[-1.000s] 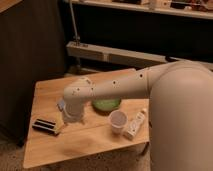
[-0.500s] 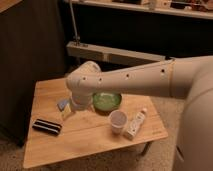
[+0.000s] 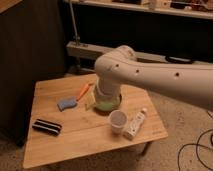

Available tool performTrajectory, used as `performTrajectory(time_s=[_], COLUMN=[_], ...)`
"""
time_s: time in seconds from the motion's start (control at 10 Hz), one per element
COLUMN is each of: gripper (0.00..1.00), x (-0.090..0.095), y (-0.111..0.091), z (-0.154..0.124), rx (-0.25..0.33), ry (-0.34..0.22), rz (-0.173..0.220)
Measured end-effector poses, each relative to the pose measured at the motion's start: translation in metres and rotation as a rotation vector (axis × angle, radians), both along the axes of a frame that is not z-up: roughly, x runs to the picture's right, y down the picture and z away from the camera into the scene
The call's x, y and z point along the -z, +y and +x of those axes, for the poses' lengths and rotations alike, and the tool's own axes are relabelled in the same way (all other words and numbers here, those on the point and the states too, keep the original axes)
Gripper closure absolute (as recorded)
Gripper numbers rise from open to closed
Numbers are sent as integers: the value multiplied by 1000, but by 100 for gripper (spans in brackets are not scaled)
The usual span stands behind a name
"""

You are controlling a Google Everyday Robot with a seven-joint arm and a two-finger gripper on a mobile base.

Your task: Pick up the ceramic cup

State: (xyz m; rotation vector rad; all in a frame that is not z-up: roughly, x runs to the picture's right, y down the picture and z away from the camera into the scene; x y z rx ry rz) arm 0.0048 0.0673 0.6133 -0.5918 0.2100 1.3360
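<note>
Six things share the wooden table [image 3: 75,145] that I'm working over. The ceramic cup [image 3: 118,120] stands upright near the front right, apart from the claw. A white bottle [image 3: 136,124] lies on its side just beside the cup, to its right. The green plate [image 3: 109,104] is just behind the cup, and the arm [image 3: 150,75] covers much of it. Farther left are an orange stick-like thing [image 3: 83,91], a blue sponge [image 3: 66,103] and a black block [image 3: 47,126]. The gripper [image 3: 93,101] hangs at the plate's left edge, between the sponge and the plate, released and holding nothing. Part of the plate lies between it and the cup. Compared with half a second ago, the arm's elbow has swung right and higher. This has uncovered the sponge and the orange piece and now hides more of the plate. The cup, the bottle and the black block have not moved.
</note>
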Motion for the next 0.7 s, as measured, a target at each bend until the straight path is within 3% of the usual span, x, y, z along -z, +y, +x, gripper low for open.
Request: performTrajectory(time_s=[0.2, 0.7], gripper=[20, 20], x=[4, 3], y=[12, 13], z=[30, 30], rx=[-28, -27], ry=[27, 26], rz=[-18, -20])
